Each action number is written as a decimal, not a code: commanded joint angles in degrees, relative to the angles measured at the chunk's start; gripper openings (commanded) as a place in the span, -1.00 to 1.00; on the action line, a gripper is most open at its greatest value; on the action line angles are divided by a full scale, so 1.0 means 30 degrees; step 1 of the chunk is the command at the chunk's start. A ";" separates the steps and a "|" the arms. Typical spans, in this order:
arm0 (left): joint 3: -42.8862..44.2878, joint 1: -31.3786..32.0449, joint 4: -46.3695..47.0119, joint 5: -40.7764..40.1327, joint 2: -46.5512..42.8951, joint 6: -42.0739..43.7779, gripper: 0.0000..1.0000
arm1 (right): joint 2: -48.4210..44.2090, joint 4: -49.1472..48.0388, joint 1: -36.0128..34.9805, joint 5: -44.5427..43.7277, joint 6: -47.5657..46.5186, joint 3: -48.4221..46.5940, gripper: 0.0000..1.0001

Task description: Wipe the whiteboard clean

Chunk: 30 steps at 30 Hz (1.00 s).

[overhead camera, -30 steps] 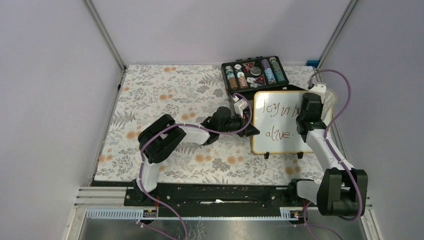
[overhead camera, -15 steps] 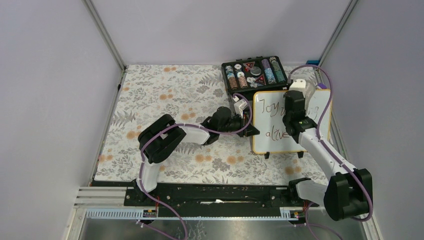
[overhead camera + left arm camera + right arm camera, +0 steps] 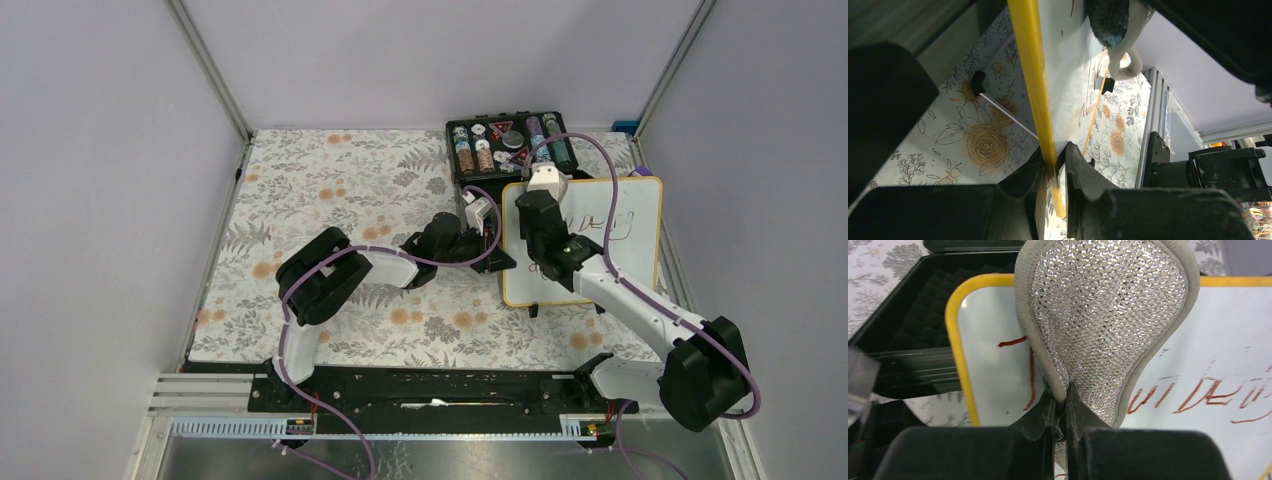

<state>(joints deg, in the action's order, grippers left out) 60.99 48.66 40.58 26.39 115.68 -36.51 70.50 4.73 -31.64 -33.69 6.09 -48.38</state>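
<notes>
The whiteboard [image 3: 625, 262] stands tilted at the right of the table, with a yellow frame and smeared red writing. My left gripper [image 3: 500, 262] is shut on its left frame edge; in the left wrist view the yellow frame [image 3: 1035, 90] runs between my left gripper's [image 3: 1054, 165] jaws. My right gripper [image 3: 535, 207] is shut on a silvery mesh pad [image 3: 541, 180] pressed against the board's upper left. In the right wrist view the pad [image 3: 1103, 315] rises from my right gripper [image 3: 1063, 400] over the whiteboard [image 3: 1228, 340]. The arm hides the lower writing.
A black case of coloured chips [image 3: 510, 145] lies open just behind the board, also in the right wrist view [image 3: 908, 330]. A small blue object [image 3: 625, 127] sits at the back right corner. The floral cloth [image 3: 330, 190] covers the table; metal posts stand at the corners.
My right arm has swept left across the top of the board with the pad, from the right edge to the upper left. The red writing behind it is fainter. The left arm has not moved.
</notes>
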 commanded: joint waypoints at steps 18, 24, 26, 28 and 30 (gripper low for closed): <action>-0.0493 -0.0833 -0.1247 -0.3918 0.0141 0.1613 -1.00 | -0.0429 -0.0022 0.7533 0.1379 0.2969 0.1691 -1.00; -0.0668 -0.0942 -0.1018 -0.3763 0.0035 0.1477 -1.00 | 0.0694 0.0133 1.2200 0.2051 0.5850 0.2250 -1.00; -0.0767 -0.1013 -0.1016 -0.3796 -0.0004 0.1477 -1.00 | 0.1151 0.0766 1.3139 0.1919 0.6545 0.2100 -1.00; -0.0761 -0.1069 -0.1016 -0.3787 0.0000 0.1416 -1.00 | 0.1465 0.1529 1.3554 0.1115 0.7190 0.1768 -1.00; -0.0738 -0.1140 -0.1016 -0.3714 0.0060 0.1319 -1.00 | 0.1479 0.1879 1.3699 0.0480 0.7469 0.1631 -1.00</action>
<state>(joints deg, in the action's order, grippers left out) 60.51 48.73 43.57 25.08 115.52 -36.60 71.31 3.33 8.71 -30.72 23.38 -44.73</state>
